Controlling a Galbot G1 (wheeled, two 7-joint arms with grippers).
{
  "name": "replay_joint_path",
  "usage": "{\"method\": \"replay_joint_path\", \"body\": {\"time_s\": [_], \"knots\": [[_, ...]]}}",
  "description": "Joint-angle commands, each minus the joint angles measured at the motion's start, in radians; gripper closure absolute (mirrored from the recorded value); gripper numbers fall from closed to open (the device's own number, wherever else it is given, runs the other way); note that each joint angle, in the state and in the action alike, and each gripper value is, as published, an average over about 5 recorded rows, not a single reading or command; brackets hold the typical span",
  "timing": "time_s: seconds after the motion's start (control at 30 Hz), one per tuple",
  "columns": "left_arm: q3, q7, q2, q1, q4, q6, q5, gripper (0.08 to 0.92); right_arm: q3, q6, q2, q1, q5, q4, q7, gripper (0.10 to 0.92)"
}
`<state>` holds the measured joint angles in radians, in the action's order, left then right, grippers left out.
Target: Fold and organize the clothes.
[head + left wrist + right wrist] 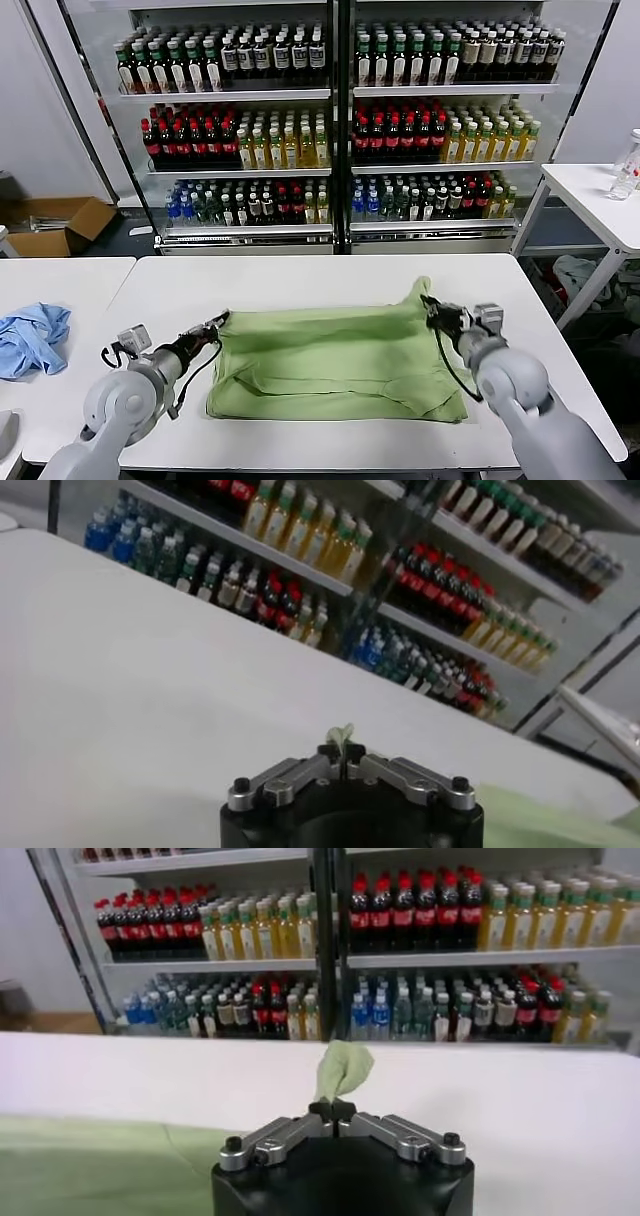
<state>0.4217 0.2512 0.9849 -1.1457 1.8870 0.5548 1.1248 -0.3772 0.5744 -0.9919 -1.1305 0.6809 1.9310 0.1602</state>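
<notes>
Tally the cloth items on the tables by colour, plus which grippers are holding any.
Green: 1, the shirt, lying on the middle table
Light blue: 1, the cloth, on the table to the robot's left
Total cloths: 2
Grippers shut on the shirt: 2, left gripper at its left corner, right gripper at its right corner

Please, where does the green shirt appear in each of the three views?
Head view: green shirt spread on the white table, centre.
Left wrist view: a small tip above the shut left gripper.
Right wrist view: a tuft above the shut right gripper.
Shared landmark: bottle shelves.
</notes>
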Motion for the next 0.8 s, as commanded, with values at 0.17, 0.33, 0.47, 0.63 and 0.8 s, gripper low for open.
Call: {"method": "replay_joint_path", "body": {"time_s": [0.17, 0.33, 0.47, 0.63, 0.8], "knots": [[-0.048, -0.039, -0.006, -0.077, 0.053, 0.018, -0.344, 0.907, -0.107, 0.004, -0.049, -0.321, -0.208, 0.168, 0.014, 0.836], [-0.066, -0.02, 0.035, -0.137, 0.098, -0.042, -0.575, 0.806, -0.112, -0.009, -0.054, -0.34, -0.277, 0.19, 0.002, 0.689], [-0.063, 0.035, 0.123, -0.233, 0.16, -0.093, -0.72, 0.694, -0.11, -0.026, -0.061, -0.352, -0.318, 0.188, -0.006, 0.577], [-0.071, 0.061, 0.245, -0.319, 0.18, -0.112, -0.809, 0.564, -0.106, -0.034, -0.067, -0.358, -0.319, 0.186, -0.008, 0.429], [-0.101, 0.07, 0.303, -0.317, 0.121, -0.105, -0.908, 0.399, -0.103, -0.037, -0.064, -0.357, -0.315, 0.189, -0.008, 0.291]]}}
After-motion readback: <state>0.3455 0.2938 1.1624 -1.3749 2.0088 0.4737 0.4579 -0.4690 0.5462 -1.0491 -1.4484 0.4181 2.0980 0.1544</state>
